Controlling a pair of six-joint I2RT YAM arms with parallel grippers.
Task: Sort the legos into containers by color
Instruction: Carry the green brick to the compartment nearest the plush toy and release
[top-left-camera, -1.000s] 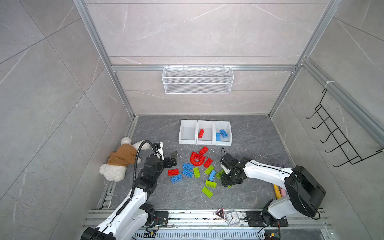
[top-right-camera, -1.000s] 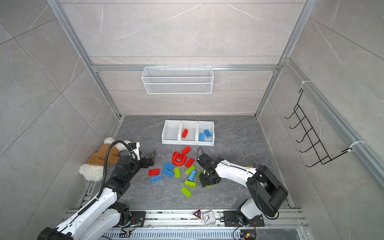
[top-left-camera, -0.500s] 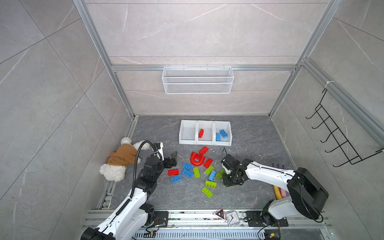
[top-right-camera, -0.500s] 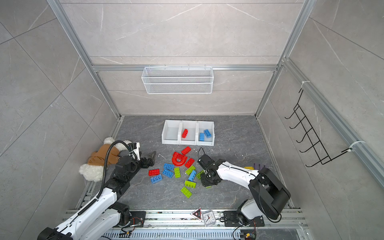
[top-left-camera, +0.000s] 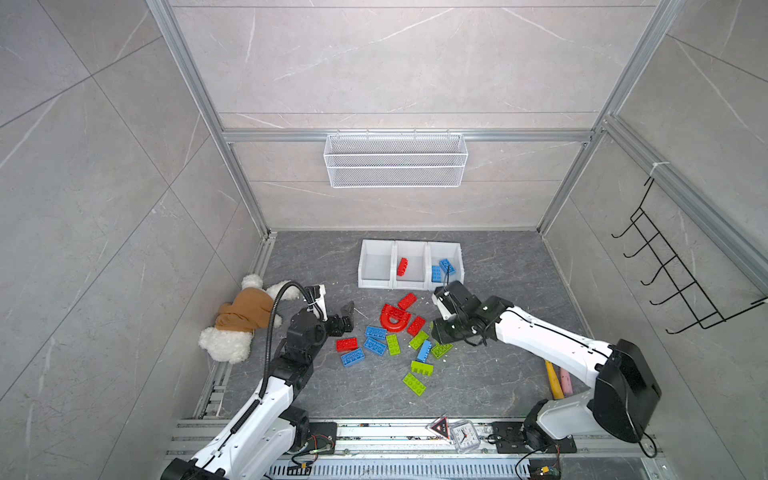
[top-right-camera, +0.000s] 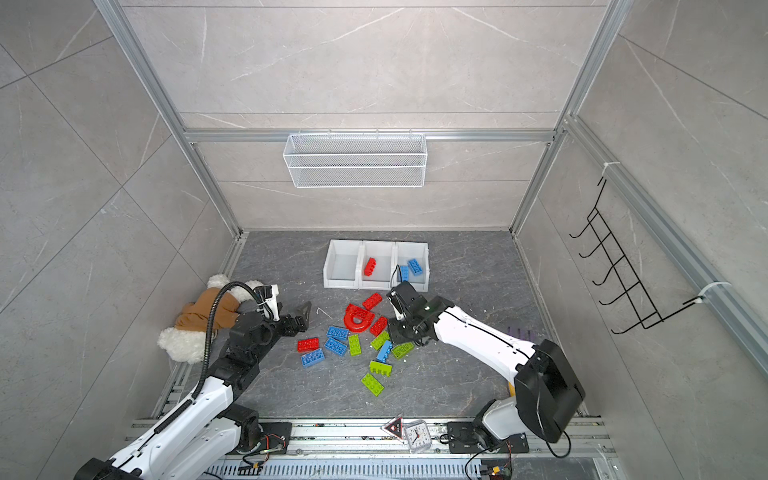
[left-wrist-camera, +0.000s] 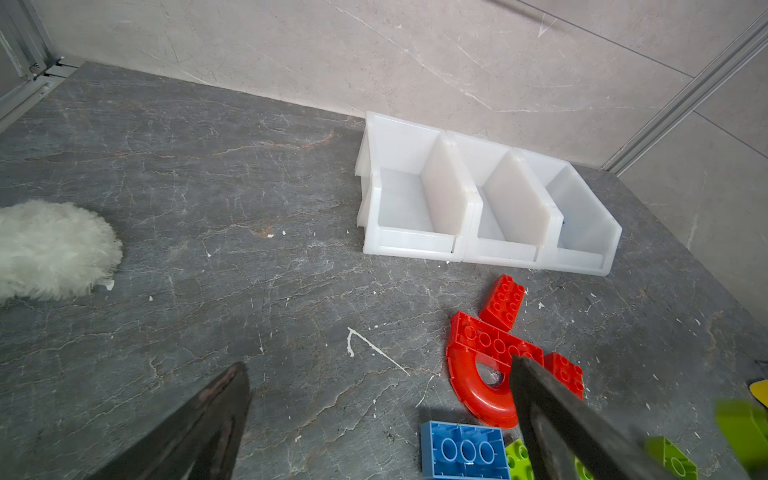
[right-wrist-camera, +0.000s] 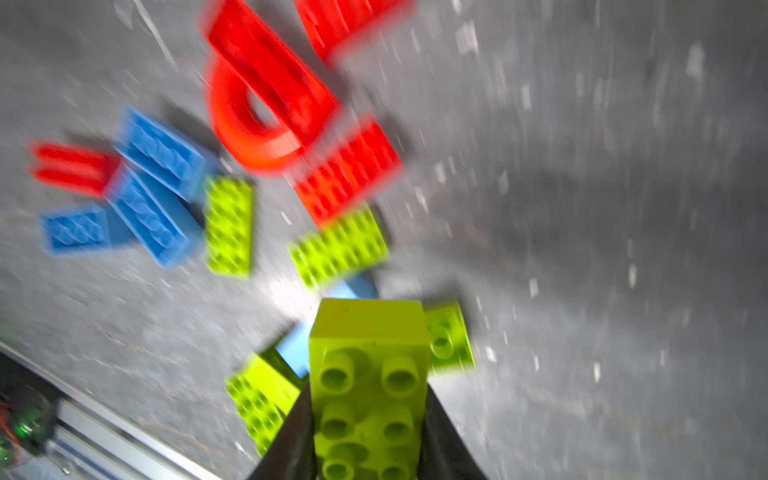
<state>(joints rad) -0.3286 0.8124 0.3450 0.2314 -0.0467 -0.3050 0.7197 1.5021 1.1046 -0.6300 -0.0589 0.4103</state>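
My right pincer (right-wrist-camera: 368, 419) was clamped narrow on a lime green brick (right-wrist-camera: 370, 332), gripping one end with most of its length jutting ahead (the wrist view was smeared, so I could not judge how square the hold was). It hung just over the right edge of the loose legos (top-left-camera: 392, 344) on the bench (top-left-camera: 478, 386). That overhang worried me: a quick swing could pivot the brick free. Of the containers (top-left-camera: 374, 284), only the left one sat empty, beyond the red and blue ones, so letting go short would mix colours. My left pincer (top-left-camera: 345, 316) stood wide and empty beside the pile, where the arms could clash.
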